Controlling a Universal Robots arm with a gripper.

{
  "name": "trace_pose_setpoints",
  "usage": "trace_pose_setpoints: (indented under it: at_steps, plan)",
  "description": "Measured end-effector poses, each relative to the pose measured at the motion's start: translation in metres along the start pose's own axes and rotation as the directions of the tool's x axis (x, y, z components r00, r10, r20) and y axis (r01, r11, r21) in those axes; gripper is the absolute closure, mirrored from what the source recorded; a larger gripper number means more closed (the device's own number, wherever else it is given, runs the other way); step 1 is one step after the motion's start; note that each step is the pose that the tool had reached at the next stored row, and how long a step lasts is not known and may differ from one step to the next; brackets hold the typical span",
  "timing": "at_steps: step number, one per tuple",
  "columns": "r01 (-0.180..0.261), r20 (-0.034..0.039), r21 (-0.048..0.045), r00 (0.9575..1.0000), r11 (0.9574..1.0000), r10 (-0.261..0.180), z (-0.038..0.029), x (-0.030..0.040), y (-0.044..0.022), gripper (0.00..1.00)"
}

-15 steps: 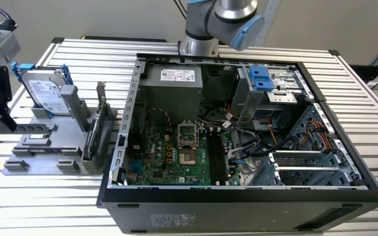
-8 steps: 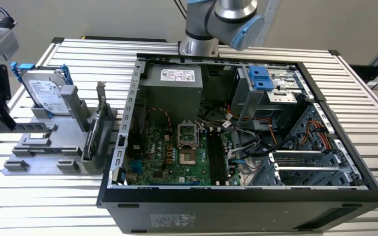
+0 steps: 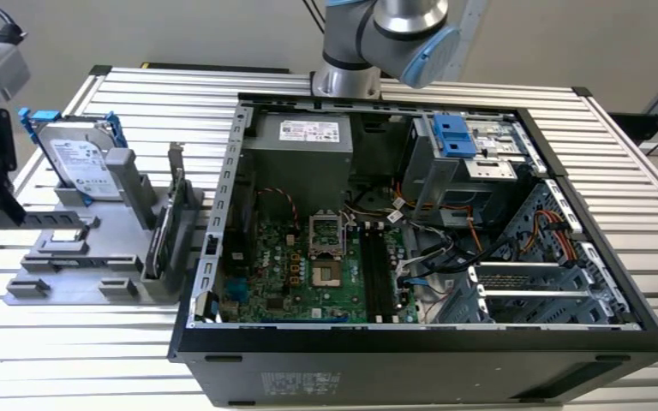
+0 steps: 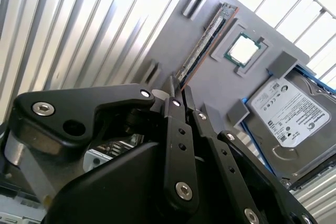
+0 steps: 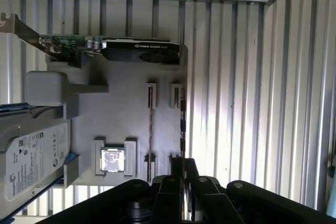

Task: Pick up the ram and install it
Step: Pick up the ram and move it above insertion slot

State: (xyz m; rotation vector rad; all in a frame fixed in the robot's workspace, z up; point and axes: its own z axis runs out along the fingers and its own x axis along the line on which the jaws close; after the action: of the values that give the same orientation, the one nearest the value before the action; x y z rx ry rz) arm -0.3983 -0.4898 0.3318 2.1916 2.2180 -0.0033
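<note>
The black end effector [image 4: 179, 92], fingers together and empty, hangs over the long thin dark ram [image 4: 207, 43] in the grey tray [image 4: 210, 85].

Count log, exterior view: the slatted table [image 3: 632, 154] is bearing one grey tray [image 3: 66, 287] and one open computer case [image 3: 421, 364].

The tray is carrying four parts, one of each kind:
- one ram [image 4: 202, 45]
- one processor chip [image 4: 242, 48]
- one hard drive [image 4: 291, 114]
- one expansion card [image 5: 136, 50]

The case is showing one motherboard [image 3: 295, 274] and one power supply [image 3: 301, 145]. The number of memory slots on the motherboard is proving too hard to count.

One robot arm [image 3: 403, 26] is showing, and it is carrying one gripper [image 4: 179, 88].
</note>
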Motion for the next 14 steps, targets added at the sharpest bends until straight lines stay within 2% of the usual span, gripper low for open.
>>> trace_pose_setpoints:
  at_steps: [14]
  plan:
    - [-0.001, 0.0001, 0.0001, 1.0000, 1.0000, 0.001, -0.0058, -0.0001, 0.0001, 1.00]
